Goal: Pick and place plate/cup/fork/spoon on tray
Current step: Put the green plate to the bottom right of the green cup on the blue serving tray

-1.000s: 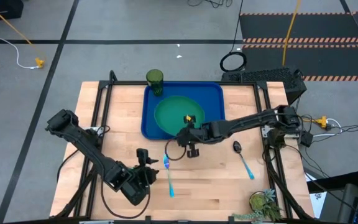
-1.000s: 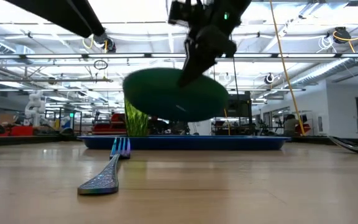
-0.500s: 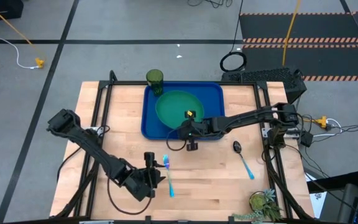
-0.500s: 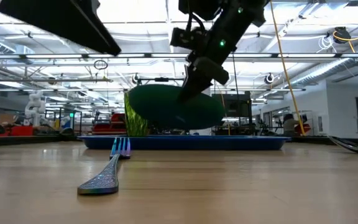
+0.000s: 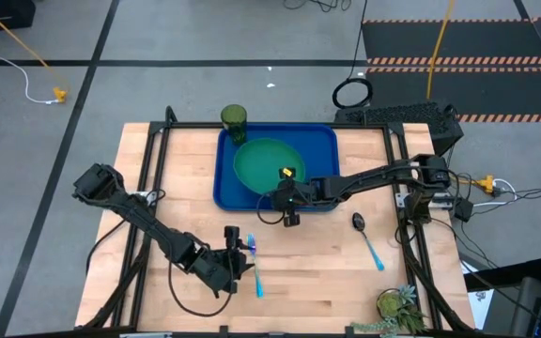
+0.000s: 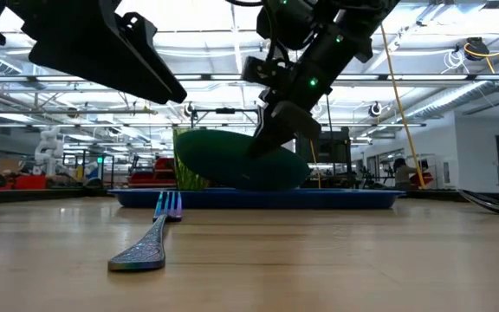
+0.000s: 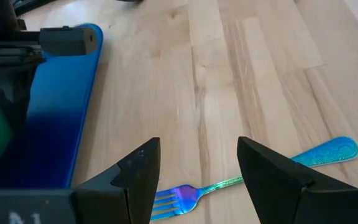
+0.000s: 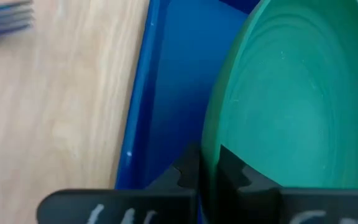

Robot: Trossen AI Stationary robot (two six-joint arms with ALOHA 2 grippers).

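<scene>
Right claw (image 5: 285, 196) reaches low, clamping the tilted plate (image 5: 269, 165) over the tray (image 5: 324, 141) — left claw (image 5: 238, 260) gapes above the fork (image 5: 255, 262).

Plate (image 5: 266, 164) over the tray (image 5: 322, 141), cup (image 5: 234, 118) at the tray's far left corner, fork (image 5: 255, 266) on the table before the tray, spoon (image 5: 367, 240) off to the fork's right.

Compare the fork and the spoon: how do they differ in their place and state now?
The fork lies left of the spoon, under the open left gripper; no gripper is near the spoon. The fork's head is tined, the spoon's an oval bowl. Both lie on the table outside the tray, with light blue handles.
</scene>
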